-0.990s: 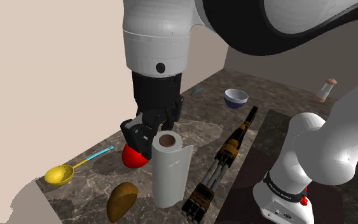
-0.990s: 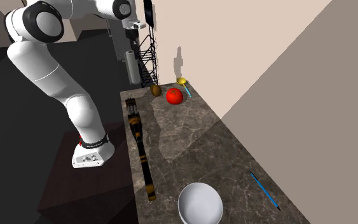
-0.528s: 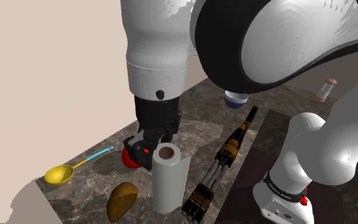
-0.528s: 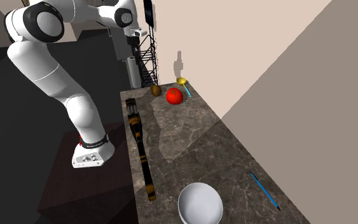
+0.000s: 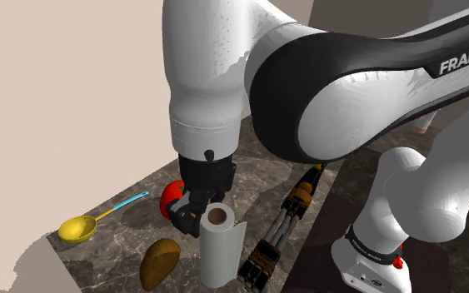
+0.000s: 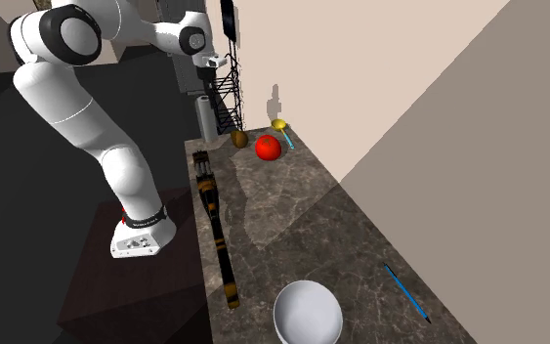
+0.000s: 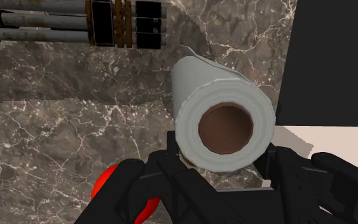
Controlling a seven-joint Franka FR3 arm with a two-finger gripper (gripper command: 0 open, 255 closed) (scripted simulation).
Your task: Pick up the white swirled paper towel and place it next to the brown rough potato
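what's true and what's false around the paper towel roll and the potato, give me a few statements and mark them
1. The white paper towel roll with a brown core stands upright. True.
2. The all-black gripper is shut on nothing. False: its fingers clasp the roll near its top.
3. The brown rough potato lies on the dark marbled counter close beside the roll. True.
4. The yellow spoon with a blue handle lies across the potato. False: it lies apart from it, nearer the wall.
5. The white bowl sits beside the potato. False: it is at the counter's other end.
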